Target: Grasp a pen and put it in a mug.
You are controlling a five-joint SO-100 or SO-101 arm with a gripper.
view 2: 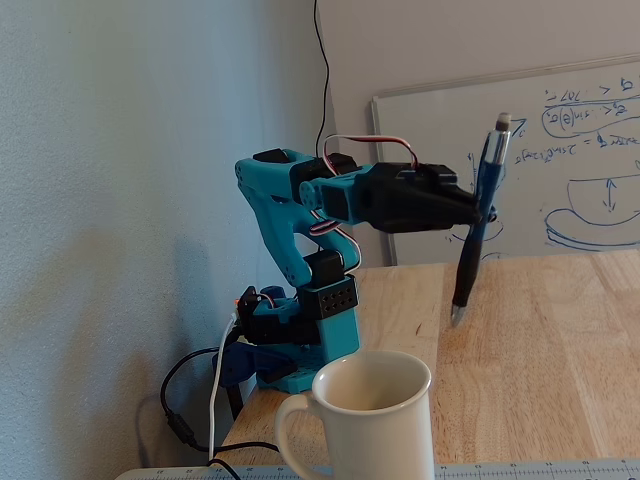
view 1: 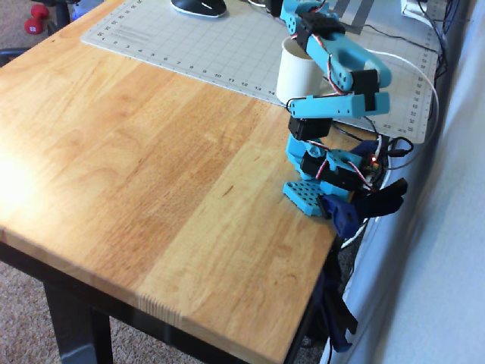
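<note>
Fixed view, near to far: the mug (view 2: 372,418) is seen at the front edge, opening up, handle to the left, no marking visible. Behind and above it the pen (view 2: 477,222) is held clear of the worktop (view 2: 540,340), long axis near vertical, tip down, cap end tilted slightly right. The end effector (view 2: 474,210) is clamped on the pen's barrel at mid-length. Whiteboard (view 2: 560,160) scrawl behind is not readable. Ruler numbers are seen on the cutting mat (view 1: 189,45) in the overhead view.

white mug (view 2: 372,420), blue pen (view 2: 478,218), teal arm (view 2: 290,215)
</note>
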